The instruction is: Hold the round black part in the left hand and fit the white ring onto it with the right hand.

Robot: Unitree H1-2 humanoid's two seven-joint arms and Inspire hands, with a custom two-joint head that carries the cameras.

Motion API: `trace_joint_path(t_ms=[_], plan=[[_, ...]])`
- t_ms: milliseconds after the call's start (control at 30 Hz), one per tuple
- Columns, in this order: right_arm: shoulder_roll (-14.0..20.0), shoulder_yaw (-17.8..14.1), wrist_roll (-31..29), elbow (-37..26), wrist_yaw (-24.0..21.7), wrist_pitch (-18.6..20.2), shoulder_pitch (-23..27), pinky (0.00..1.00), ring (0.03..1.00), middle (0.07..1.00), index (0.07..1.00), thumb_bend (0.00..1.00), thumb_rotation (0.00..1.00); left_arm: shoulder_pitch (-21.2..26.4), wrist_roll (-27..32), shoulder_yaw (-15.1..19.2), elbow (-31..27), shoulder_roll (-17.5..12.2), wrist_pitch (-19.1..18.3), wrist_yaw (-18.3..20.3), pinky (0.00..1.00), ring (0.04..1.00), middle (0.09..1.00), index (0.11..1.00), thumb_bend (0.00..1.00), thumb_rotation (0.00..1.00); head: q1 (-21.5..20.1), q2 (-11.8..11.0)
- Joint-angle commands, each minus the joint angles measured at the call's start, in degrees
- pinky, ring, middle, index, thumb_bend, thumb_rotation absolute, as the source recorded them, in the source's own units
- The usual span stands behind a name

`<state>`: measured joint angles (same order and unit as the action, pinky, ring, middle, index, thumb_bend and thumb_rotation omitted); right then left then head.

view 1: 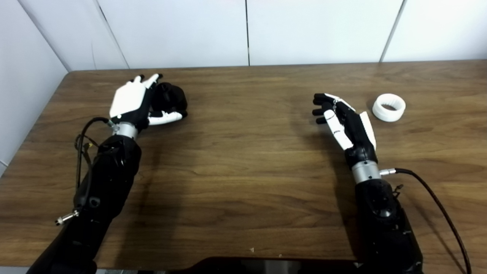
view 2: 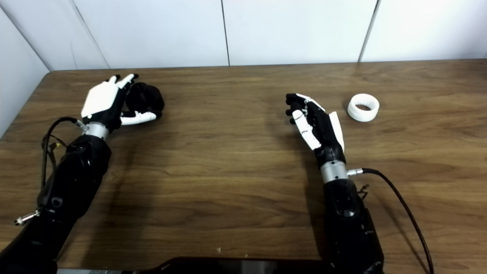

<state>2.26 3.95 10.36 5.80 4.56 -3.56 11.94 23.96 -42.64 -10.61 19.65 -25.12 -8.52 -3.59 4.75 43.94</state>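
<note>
The bench (view 1: 243,160) is a wood-grain top set into a corner of white wall panels (view 1: 315,30); its back edge runs along the rear wall and its left edge along the side wall.

The left hand (view 1: 133,104) is at the far left of the bench, near the back edge. It is curled around the black part (view 1: 173,97), with the thumb under the part; whether the part is lifted or rests on the bench cannot be told.

The right hand (view 2: 314,121) is right of centre, palm turned left, fingers loosely bent and holding nothing. The ring (view 2: 363,107) lies flat on the bench just beyond and to the right of this hand, not touching it (its inner face looks ribbed).

A black cable (view 2: 403,209) runs from the right wrist toward the lower right corner. A dark object (view 1: 274,264) cuts in at the bottom edge.

Between the two hands the bench surface is bare wood. No readable writing shows.
</note>
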Motion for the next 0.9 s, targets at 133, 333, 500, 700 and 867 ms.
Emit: trace_joint_path(t_ms=[133, 333, 500, 700, 867], plan=[[0.9, -0.3, 0.7, -1.4, 0.0, -1.5, 0.3, 0.63, 0.689, 0.763, 0.746, 0.39, 0.79, 4.3, -0.7, -0.6, 1.4, -0.9, 0.0, -1.4, 1.0, 1.0, 0.895, 0.928, 1.0, 0.59, -0.2, 0.1], [1.2, -0.4, 1.0, -2.1, 0.2, -1.1, -0.2, 0.64, 0.692, 0.767, 0.741, 0.4, 0.8, 5.1, -1.0, -1.3, 3.6, -0.9, -0.7, -2.1, 1.0, 1.0, 0.908, 0.942, 1.0, 0.59, -0.3, 0.4], [1.2, -0.6, 0.7, -2.5, 0.2, -1.1, -0.5, 0.63, 0.687, 0.765, 0.739, 0.41, 0.79, 5.5, -0.6, -1.3, 4.5, -1.0, -0.8, -2.6, 1.0, 1.0, 0.913, 0.948, 1.0, 0.6, -0.2, 0.5], [1.4, -0.5, 1.1, -2.4, 0.2, -1.1, -0.7, 0.64, 0.689, 0.767, 0.74, 0.4, 0.81, 5.7, -0.7, -1.5, 4.9, -1.2, -1.3, -2.6, 1.0, 1.0, 0.92, 0.955, 1.0, 0.59, -0.1, 0.6], [1.3, -0.6, 0.8, -2.6, 0.1, -0.8, -0.7, 0.64, 0.691, 0.768, 0.743, 0.4, 0.79, 6.2, -0.9, -1.8, 6.2, -1.3, -1.9, -3.3, 1.0, 1.0, 0.92, 0.957, 1.0, 0.58, 0.1, 0.6]])
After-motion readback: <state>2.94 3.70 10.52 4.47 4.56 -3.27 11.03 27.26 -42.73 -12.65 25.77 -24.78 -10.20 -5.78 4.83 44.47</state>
